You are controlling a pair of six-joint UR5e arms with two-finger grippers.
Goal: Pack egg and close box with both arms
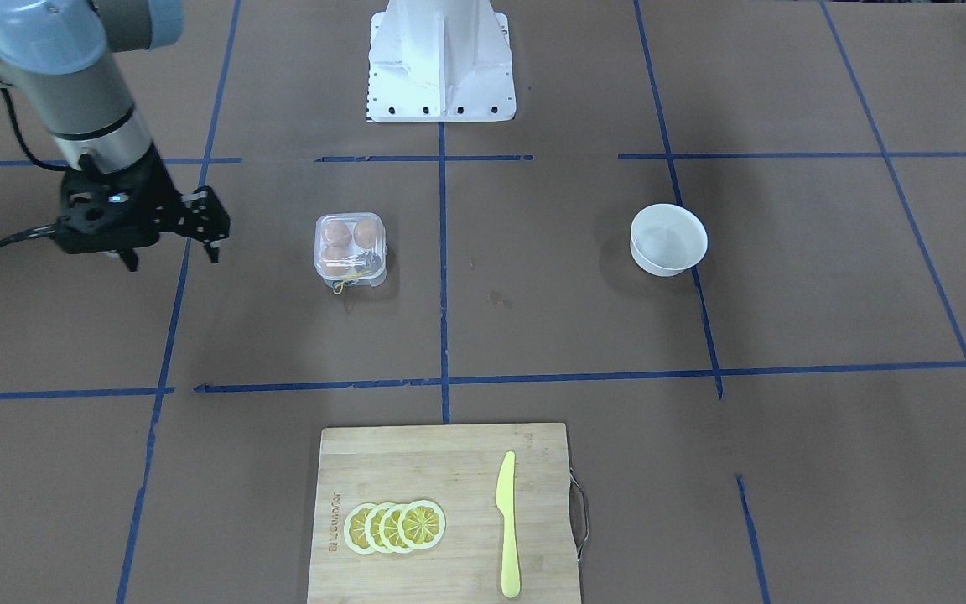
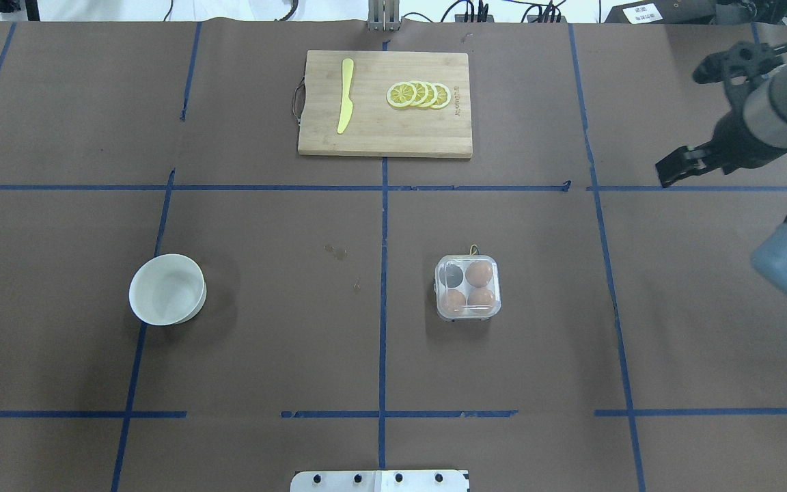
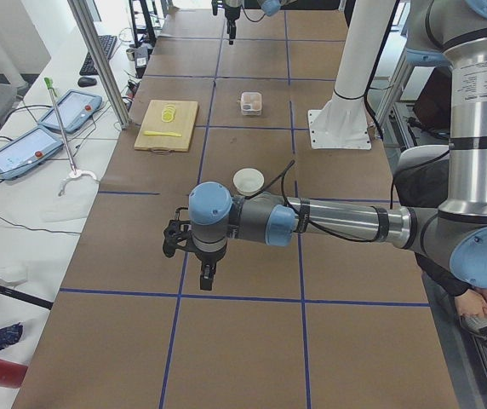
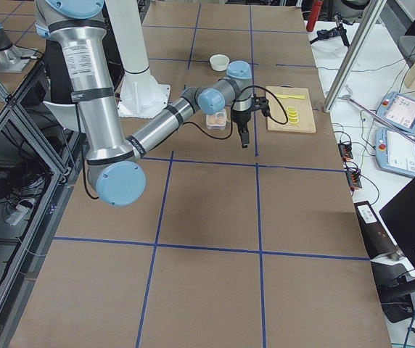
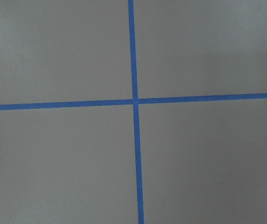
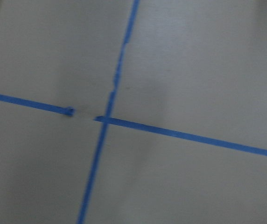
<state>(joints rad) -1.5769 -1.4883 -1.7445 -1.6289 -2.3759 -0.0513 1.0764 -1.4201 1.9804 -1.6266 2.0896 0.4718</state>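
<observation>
Sitting on the brown bench just right of the centre tape line from the robot's side, the clear-plastic egg carton held three orange-brown eggs. Its fourth cell, the far one on the robot's left, was dark and empty. Its lid looked to be down, though the clear plastic made that hard to settle. The white bowl, well off to the left, was empty and no loose egg showed, so the packing seemed done or nearly so.

The carton was probably light, thin-walled and springy, slick under hard fingers, and its load fragile. A sensible hold would be a gentle one low on two opposite side walls, or a soft press on the lid's rim, never a squeeze over the eggs.

Being square, it had no real long axis. Its sides ran nearly in line with the blue tape, and its yellow string faced away from the robot, toward the cutting board. The eggs read as round from overhead, so they likely stood on end.

The right pincer hung above the bench, well apart from the carton, fingers spread wide and holding nothing. The left pincer showed only in the side view, farther left than the bowl, and whether it was spread or closed could not be told.
</observation>
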